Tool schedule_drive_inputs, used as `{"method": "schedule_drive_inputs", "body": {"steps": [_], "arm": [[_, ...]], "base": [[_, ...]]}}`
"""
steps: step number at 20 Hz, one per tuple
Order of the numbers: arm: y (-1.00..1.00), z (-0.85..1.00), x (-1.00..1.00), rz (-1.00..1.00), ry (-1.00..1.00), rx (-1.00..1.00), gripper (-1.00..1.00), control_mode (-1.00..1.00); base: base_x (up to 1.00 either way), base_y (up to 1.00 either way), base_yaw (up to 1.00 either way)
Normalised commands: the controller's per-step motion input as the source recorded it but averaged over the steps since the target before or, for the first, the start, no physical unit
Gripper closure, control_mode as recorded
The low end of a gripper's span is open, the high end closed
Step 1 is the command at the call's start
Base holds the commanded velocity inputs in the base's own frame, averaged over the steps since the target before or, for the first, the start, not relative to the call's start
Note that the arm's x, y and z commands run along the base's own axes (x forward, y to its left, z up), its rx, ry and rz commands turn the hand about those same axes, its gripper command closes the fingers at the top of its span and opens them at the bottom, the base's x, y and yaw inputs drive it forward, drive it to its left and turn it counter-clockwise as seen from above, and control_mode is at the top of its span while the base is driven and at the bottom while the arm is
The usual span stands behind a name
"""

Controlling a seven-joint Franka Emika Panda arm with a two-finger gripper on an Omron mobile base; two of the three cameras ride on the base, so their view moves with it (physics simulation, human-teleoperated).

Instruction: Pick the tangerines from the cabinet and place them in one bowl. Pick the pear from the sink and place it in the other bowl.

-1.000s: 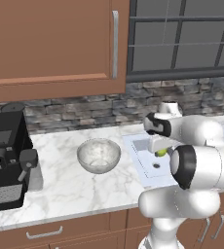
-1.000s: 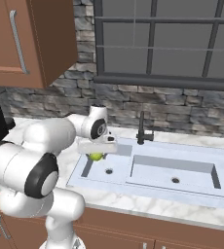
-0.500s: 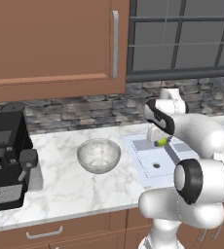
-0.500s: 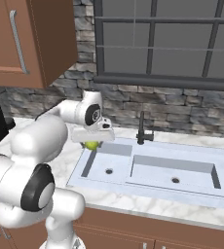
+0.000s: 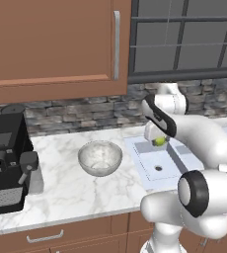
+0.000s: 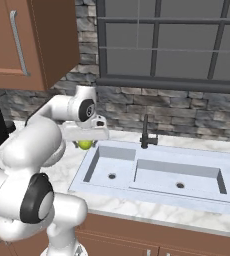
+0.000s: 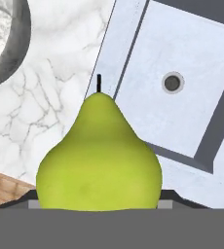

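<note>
My gripper (image 5: 158,138) is shut on the pear (image 5: 160,142), a yellow-green fruit held in the air over the left rim of the sink (image 5: 150,173). From the right base view the pear (image 6: 84,145) hangs under the gripper (image 6: 85,140) just left of the basin. In the hand view the pear (image 7: 99,155) sits stem-up between the jaws, above marble counter and the sink's edge. The other bowl (image 5: 99,157), grey and glassy, stands on the counter to the left of the gripper; its rim (image 7: 16,53) shows at the hand view's top left. The cabinet (image 5: 51,44) has its door closed, and the tangerines are hidden.
A black coffee machine (image 5: 9,163) stands at the counter's left end. A dark faucet (image 6: 147,132) rises behind the double sink (image 6: 197,197). The stone backsplash and a window run along the back wall. The cabinet (image 6: 32,40) hangs over the counter.
The gripper has risen out of the sink with the pear and shifted left toward the counter. The bowl has not moved.
</note>
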Motion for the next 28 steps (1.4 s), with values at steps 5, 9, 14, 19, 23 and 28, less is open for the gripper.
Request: {"method": "schedule_drive_inputs", "body": {"steps": [5,9,14,19,23,28], "arm": [[0.42,0.02,-0.39,0.0,0.0,0.0,1.0,-1.0],[0.44,0.0,-0.39,0.0,0.0,0.0,1.0,-1.0],[0.46,0.03,-0.29,0.0,0.0,0.0,1.0,-1.0],[0.52,0.09,-0.05,0.0,0.0,0.0,1.0,-1.0],[0.52,0.0,0.0,0.0,0.0,0.0,1.0,-1.0],[0.45,0.0,0.02,0.0,0.0,0.0,1.0,-1.0]], "base": [[0.0,0.0,0.0],[0.0,0.0,0.0],[0.0,0.0,0.0],[0.0,0.0,0.0],[0.0,0.0,0.0],[0.0,0.0,0.0]]}}
